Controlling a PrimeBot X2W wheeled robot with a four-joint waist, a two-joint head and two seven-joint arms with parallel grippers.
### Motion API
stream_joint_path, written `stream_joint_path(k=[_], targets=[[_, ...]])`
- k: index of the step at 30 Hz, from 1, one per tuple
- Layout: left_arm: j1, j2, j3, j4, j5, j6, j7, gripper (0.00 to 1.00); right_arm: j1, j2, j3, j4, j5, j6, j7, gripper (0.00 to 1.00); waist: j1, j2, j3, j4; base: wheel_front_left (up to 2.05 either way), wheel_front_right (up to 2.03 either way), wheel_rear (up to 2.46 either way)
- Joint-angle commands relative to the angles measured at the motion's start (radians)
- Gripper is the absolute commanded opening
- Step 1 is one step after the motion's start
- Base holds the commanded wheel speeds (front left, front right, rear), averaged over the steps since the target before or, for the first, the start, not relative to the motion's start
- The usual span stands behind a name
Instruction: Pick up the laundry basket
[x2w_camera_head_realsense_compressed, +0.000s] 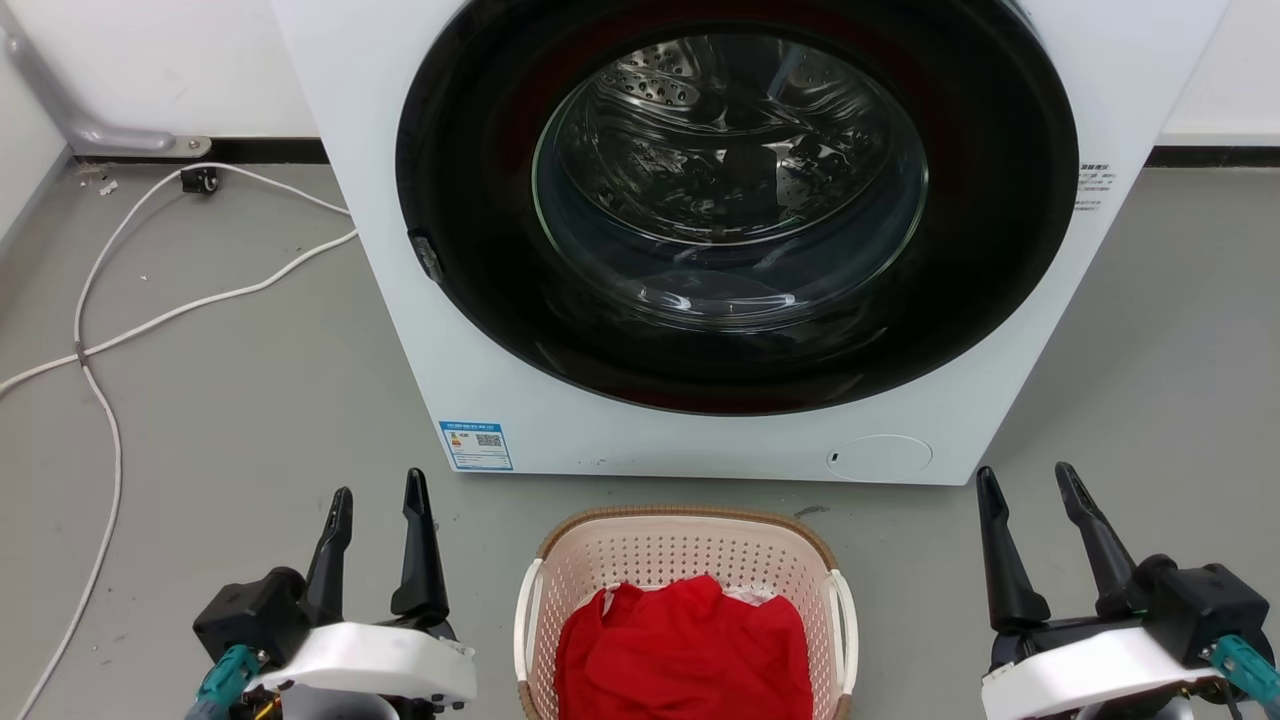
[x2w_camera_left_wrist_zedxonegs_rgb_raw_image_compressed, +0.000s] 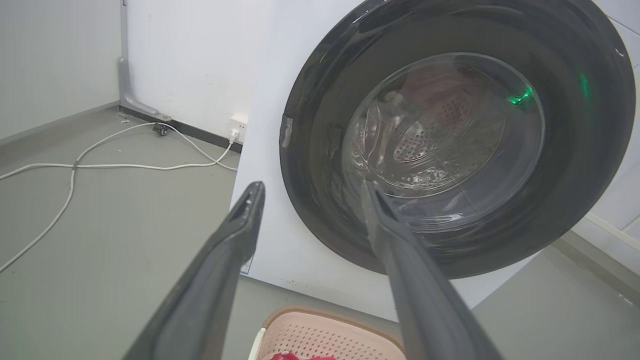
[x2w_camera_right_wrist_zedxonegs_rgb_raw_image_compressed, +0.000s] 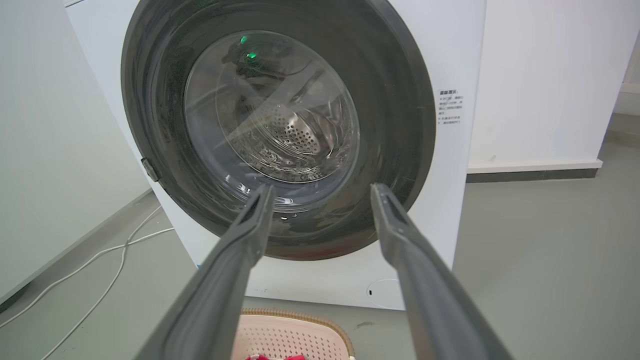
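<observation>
The laundry basket (x2w_camera_head_realsense_compressed: 684, 545) stands on the grey floor just in front of the washing machine, cream-pink and perforated with a brown rim and white side handles. A red cloth (x2w_camera_head_realsense_compressed: 683, 650) lies bunched inside it. My left gripper (x2w_camera_head_realsense_compressed: 379, 487) hovers open to the basket's left, apart from it, with nothing between its fingers. My right gripper (x2w_camera_head_realsense_compressed: 1027, 475) is open on the basket's right, also empty and apart. The basket's far rim (x2w_camera_left_wrist_zedxonegs_rgb_raw_image_compressed: 330, 325) shows low in the left wrist view between the left gripper (x2w_camera_left_wrist_zedxonegs_rgb_raw_image_compressed: 312, 187) fingers, and the same basket (x2w_camera_right_wrist_zedxonegs_rgb_raw_image_compressed: 290, 332) sits low beneath the right gripper (x2w_camera_right_wrist_zedxonegs_rgb_raw_image_compressed: 322, 189).
A white washing machine (x2w_camera_head_realsense_compressed: 400, 250) with a shut round dark glass door (x2w_camera_head_realsense_compressed: 735, 190) rises right behind the basket. White cables (x2w_camera_head_realsense_compressed: 100, 330) trail over the floor at the left, toward the wall. Bare grey floor lies on both sides of the basket.
</observation>
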Motion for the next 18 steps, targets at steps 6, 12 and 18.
stream_joint_path(k=[6, 12, 18], targets=[[0.013, 0.002, -0.009, -0.007, 0.072, 0.015, -0.021, 1.0, 0.015, -0.001, 0.008, -0.011, -0.079, 0.0, -0.023, 1.0, 0.0, 0.0, 0.001, -0.001, 0.0, 0.0, 0.0], [0.017, 0.002, -0.017, -0.009, 0.12, 0.024, -0.033, 1.0, 0.021, -0.001, 0.006, -0.014, -0.136, 0.0, -0.036, 1.0, 0.0, 0.0, 0.001, 0.0, 0.0, 0.0, 0.0], [0.022, 0.002, -0.024, -0.009, 0.164, 0.032, -0.046, 1.0, 0.027, -0.001, 0.009, -0.014, -0.189, 0.0, -0.046, 1.0, 0.0, 0.0, 0.001, -0.001, 0.0, 0.0, 0.0]])
